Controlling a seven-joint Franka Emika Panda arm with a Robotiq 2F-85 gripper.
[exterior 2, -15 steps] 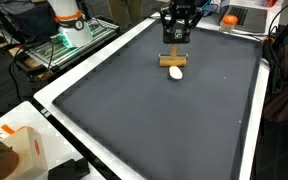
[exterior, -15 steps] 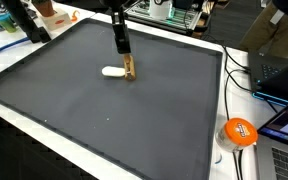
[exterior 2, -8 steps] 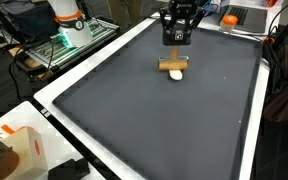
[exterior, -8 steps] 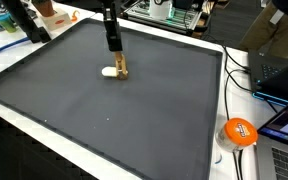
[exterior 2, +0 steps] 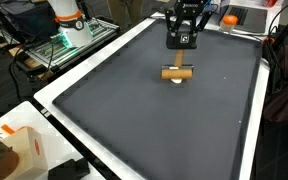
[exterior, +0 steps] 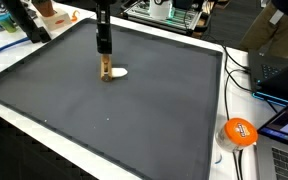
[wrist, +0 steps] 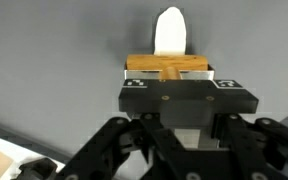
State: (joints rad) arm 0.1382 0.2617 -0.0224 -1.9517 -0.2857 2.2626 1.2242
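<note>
My gripper hangs low over the far part of a dark grey mat and is shut on the upright stem of a small wooden T-shaped piece. The piece's crossbar rests at mat level. A small white oval object lies on the mat, touching the crossbar. Both show in another exterior view: the gripper, the wooden piece and the white object. In the wrist view the crossbar sits just beyond the gripper body, with the white object past it. The fingertips are hidden there.
The mat lies on a white-edged table. An orange round object, cables and a laptop sit beside it. Another robot's base and a white and orange box stand off the mat.
My gripper has carried the wooden piece sideways across the mat, from one side of the white object to the other. The white object has stayed in about the same place.
</note>
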